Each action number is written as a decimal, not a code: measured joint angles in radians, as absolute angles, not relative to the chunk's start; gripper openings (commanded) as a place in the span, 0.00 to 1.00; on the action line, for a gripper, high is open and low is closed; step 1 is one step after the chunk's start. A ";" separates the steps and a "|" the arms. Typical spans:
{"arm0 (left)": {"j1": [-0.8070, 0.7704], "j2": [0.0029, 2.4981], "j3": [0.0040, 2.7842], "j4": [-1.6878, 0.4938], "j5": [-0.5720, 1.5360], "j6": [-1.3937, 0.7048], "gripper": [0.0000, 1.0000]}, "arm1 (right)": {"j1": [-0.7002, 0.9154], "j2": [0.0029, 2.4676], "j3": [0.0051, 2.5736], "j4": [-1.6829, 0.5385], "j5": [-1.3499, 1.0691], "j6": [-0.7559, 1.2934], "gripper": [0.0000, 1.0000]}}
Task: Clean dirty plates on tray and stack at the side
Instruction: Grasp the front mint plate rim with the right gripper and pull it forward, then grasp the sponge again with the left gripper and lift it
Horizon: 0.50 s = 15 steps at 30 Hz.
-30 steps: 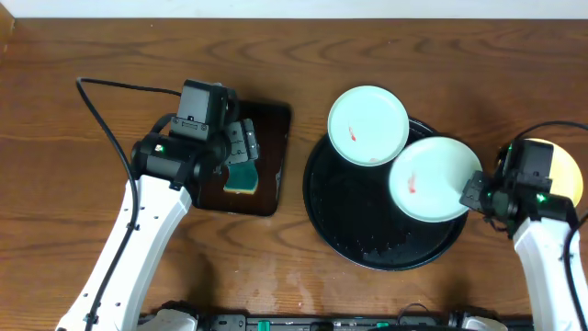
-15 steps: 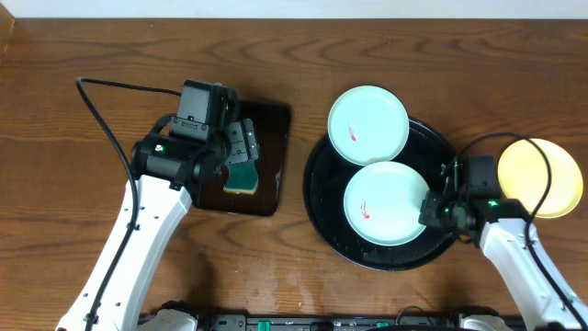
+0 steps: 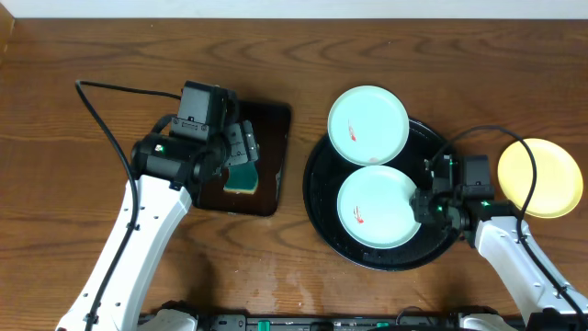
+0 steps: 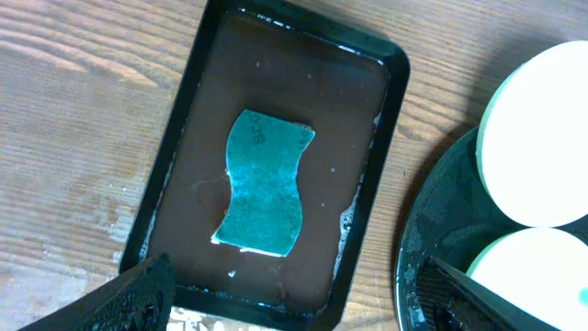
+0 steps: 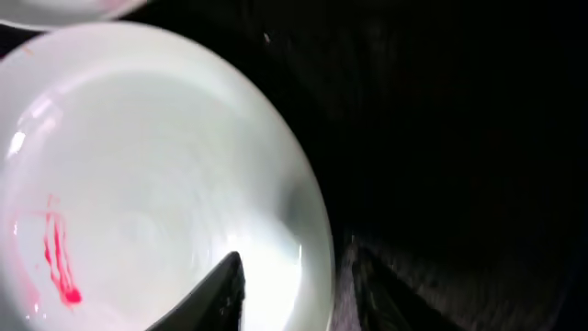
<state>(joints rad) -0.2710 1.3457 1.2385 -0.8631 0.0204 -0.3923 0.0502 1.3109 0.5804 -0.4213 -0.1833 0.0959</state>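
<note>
The round black tray (image 3: 322, 184) holds a pale mint plate (image 3: 375, 207) with a small red smear (image 5: 57, 262). My right gripper (image 3: 424, 206) is part open at this plate's right rim, with one finger on top and one outside (image 5: 299, 262). A second mint plate (image 3: 367, 124) with red smears rests on the tray's far rim. The pale yellow plate (image 3: 540, 177) lies on the table to the right of the tray. My left gripper (image 3: 241, 147) is open and empty above the rectangular tray (image 4: 294, 308).
A small rectangular black tray (image 3: 271, 138) to the left of the round tray holds a teal sponge (image 4: 262, 181) in a wet film. The round tray's edge (image 4: 432, 221) and both mint plates show at the right of the left wrist view. A black cable (image 3: 110, 92) trails at the far left.
My right gripper carried the mint plate leftward from the tray's right edge to the tray's middle, now lying flat. The yellow plate is uncovered. The left arm has not moved.
</note>
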 measured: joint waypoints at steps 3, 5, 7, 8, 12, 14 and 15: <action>-0.271 1.354 1.227 -0.864 0.020 -0.392 0.84 | 0.050 1.311 0.580 -0.405 -0.188 0.093 0.36; -0.271 1.373 1.201 -0.838 0.020 -0.394 0.82 | 0.050 1.311 0.580 -0.405 -0.194 0.089 0.37; -0.271 1.414 1.166 -0.791 0.020 -0.396 0.77 | 0.050 1.311 0.580 -0.404 -0.199 0.086 0.38; -0.271 1.445 1.143 -0.757 0.019 -0.397 0.76 | 0.050 1.311 0.580 -0.402 -0.201 0.086 0.39; -0.271 1.593 1.097 -0.685 0.020 -0.399 0.66 | 0.050 1.311 0.580 -0.406 -0.207 0.086 0.40; -0.271 1.660 1.090 -0.654 0.020 -0.398 0.52 | 0.050 1.311 0.580 -0.411 -0.208 0.086 0.40; -0.271 1.692 1.089 -0.642 0.020 -0.399 0.48 | 0.050 1.311 0.580 -0.416 -0.209 0.086 0.40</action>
